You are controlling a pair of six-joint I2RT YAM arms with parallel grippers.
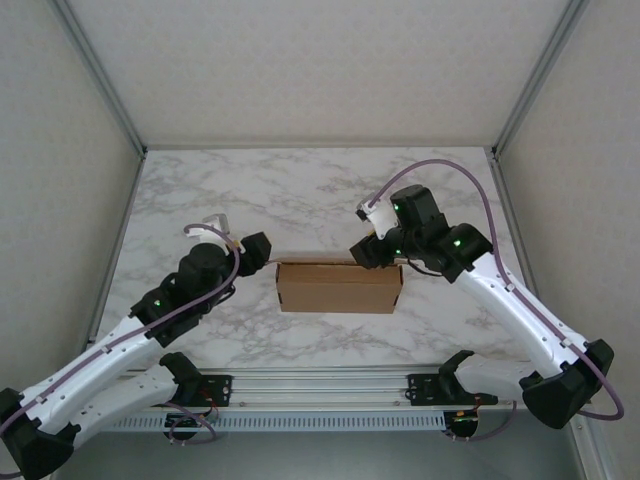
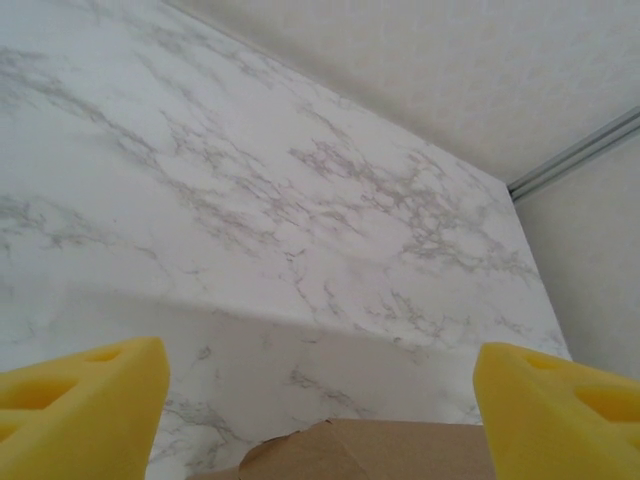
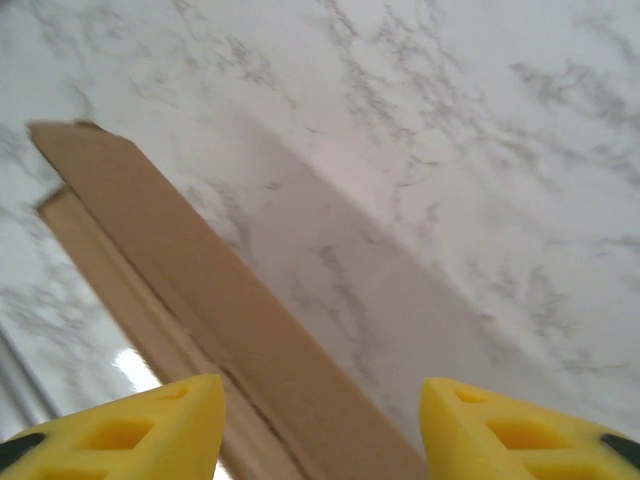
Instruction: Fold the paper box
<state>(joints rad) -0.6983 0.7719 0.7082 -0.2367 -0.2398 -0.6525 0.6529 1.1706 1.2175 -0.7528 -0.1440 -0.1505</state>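
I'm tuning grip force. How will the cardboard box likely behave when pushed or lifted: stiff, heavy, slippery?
The cardboard box looks thin-walled, so probably light; a push would likely slide it across the smooth marbled table. Its flap shows a loose layered edge, so it may flex or spring open. Low and wide, it seems unlikely to tip.

One paper box [image 1: 338, 287], one marble table [image 1: 300, 190], two arms: left arm [image 1: 130, 335], right arm [image 1: 510, 300].
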